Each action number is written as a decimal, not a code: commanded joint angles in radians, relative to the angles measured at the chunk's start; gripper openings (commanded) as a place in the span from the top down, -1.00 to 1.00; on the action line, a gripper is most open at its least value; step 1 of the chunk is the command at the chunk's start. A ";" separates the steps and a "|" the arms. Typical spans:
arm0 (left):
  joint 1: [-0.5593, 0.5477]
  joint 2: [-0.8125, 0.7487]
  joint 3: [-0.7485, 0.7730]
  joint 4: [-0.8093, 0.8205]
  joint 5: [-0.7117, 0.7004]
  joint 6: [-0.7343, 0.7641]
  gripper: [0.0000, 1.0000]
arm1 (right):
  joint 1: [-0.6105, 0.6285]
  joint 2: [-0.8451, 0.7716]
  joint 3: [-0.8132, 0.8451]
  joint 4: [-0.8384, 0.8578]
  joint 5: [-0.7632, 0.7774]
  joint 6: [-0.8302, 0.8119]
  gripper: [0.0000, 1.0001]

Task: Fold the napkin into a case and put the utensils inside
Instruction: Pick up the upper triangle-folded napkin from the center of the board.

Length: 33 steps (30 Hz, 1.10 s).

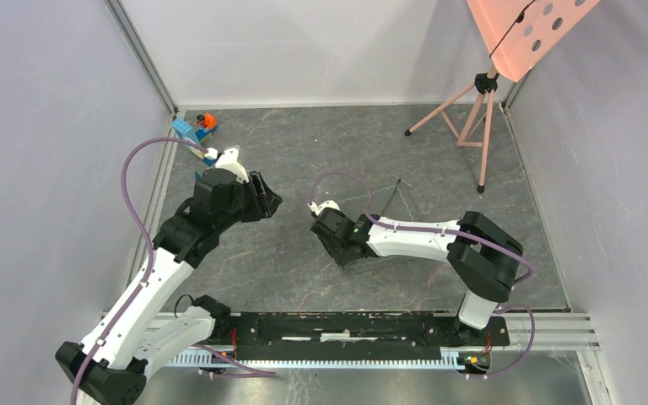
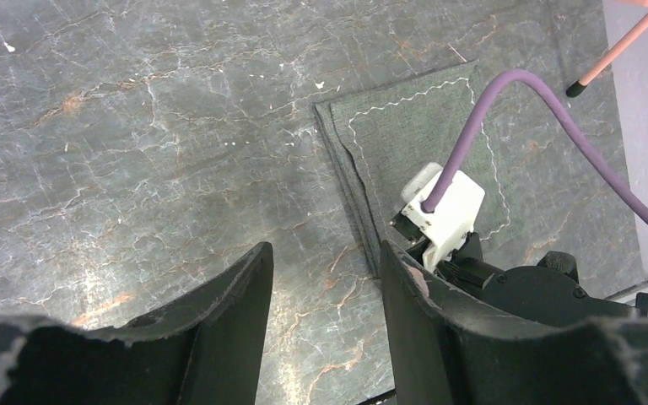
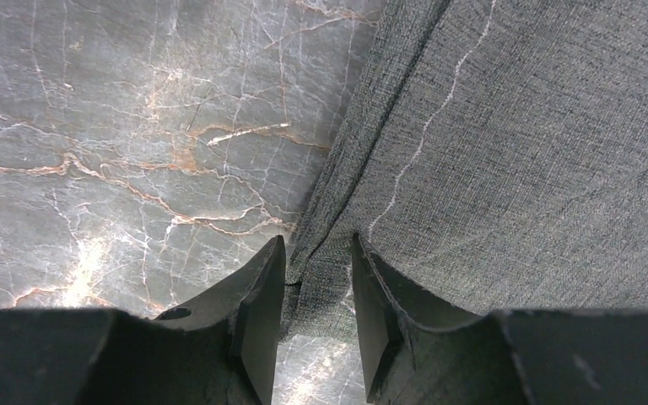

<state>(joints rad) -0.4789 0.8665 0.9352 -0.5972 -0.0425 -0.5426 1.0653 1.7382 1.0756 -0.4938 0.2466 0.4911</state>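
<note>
The dark grey napkin (image 2: 422, 139) lies flat on the marble table, folded, with layered edges along its left side and a pale stitched line. It fills the right of the right wrist view (image 3: 540, 143). My right gripper (image 3: 319, 261) is low over the napkin's near corner, its fingers a little apart on either side of the layered edge. In the top view it (image 1: 333, 240) is at the table's middle. My left gripper (image 2: 325, 270) is open and empty above bare table to the napkin's left, also seen from above (image 1: 263, 200). The utensils are out of view.
Blue and orange toy blocks (image 1: 196, 128) sit at the far left corner behind the left arm. A pink tripod stand (image 1: 472, 114) stands at the far right. Grey walls close in the table on three sides.
</note>
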 commanded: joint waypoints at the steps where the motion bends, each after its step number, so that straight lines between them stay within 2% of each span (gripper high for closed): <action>1: 0.003 -0.018 -0.001 0.008 0.011 0.028 -0.15 | 0.006 0.017 -0.007 0.041 0.004 -0.034 0.15; 6: 0.003 -0.017 0.002 0.002 0.007 0.030 -0.15 | 0.005 0.029 -0.033 0.059 -0.018 -0.068 -0.01; 10: 0.002 -0.022 0.002 -0.005 0.001 0.032 -0.15 | 0.006 0.035 -0.064 0.043 0.023 -0.096 -0.12; 14: 0.003 -0.012 0.001 -0.005 0.002 0.032 -0.15 | 0.005 0.028 -0.125 0.062 0.044 -0.119 -0.12; 16: 0.003 -0.005 -0.002 -0.005 0.005 0.029 -0.15 | 0.004 0.017 -0.156 0.075 0.057 -0.134 -0.05; 18: 0.003 0.000 -0.009 0.003 0.009 0.023 -0.15 | 0.004 -0.008 -0.198 0.108 0.089 -0.151 0.13; 21: 0.003 0.013 -0.026 0.022 0.028 -0.001 -0.16 | 0.004 -0.040 -0.243 0.166 0.129 -0.194 0.71; 23: 0.003 0.028 -0.042 0.042 0.038 -0.033 -0.16 | 0.004 -0.060 -0.251 0.200 0.152 -0.222 0.96; 29: 0.005 0.087 -0.125 0.158 0.120 -0.257 -0.27 | 0.004 -0.164 -0.274 0.289 0.109 -0.284 0.99; 33: 0.005 0.191 -0.254 0.392 0.238 -0.474 -0.41 | 0.004 -0.255 -0.318 0.353 0.018 -0.304 0.99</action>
<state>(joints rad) -0.4789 0.9714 0.7780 -0.4534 0.0643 -0.7494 1.0733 1.5784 0.7918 -0.2058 0.3305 0.2356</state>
